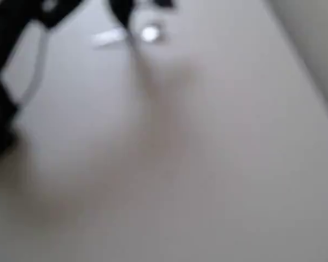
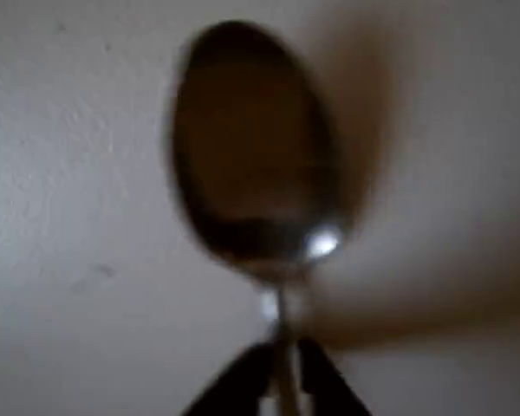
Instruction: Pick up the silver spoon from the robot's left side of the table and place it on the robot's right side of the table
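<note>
The silver spoon shows close up in the wrist view, its dark oval bowl pointing away and its thin neck running down between my two black fingers. My gripper is shut on that handle just below the bowl. A soft shadow lies on the table to the right of the bowl. In the blurred overhead view the spoon is a bright spot with a pale handle stretching left, at the top edge, with the black gripper over its middle. The table is plain off-white.
The black arm with a thin cable runs along the left edge of the overhead view. The table's straight edge cuts across the top right corner, with a darker strip beyond it.
</note>
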`<action>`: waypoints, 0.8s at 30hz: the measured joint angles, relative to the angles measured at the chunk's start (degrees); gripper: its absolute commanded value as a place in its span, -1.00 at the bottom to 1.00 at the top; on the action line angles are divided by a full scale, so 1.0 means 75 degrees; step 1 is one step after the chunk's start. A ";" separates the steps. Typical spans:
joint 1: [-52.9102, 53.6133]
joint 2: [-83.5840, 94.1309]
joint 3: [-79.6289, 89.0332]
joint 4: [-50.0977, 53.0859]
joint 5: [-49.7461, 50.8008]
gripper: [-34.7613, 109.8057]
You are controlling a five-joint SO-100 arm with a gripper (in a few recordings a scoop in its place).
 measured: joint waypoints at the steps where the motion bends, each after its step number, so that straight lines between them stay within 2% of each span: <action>1: -0.0012 0.0000 0.0000 0.0059 0.0012 -0.54; 8: -0.0012 0.0094 -0.0258 0.0316 0.0363 -0.55; 14: 0.0000 0.1312 0.0000 0.0387 0.0398 -0.55; 18: 0.0598 0.2789 0.1219 0.0387 0.0035 -0.55; 24: 0.2379 0.3926 0.2227 0.0434 -0.1066 -0.54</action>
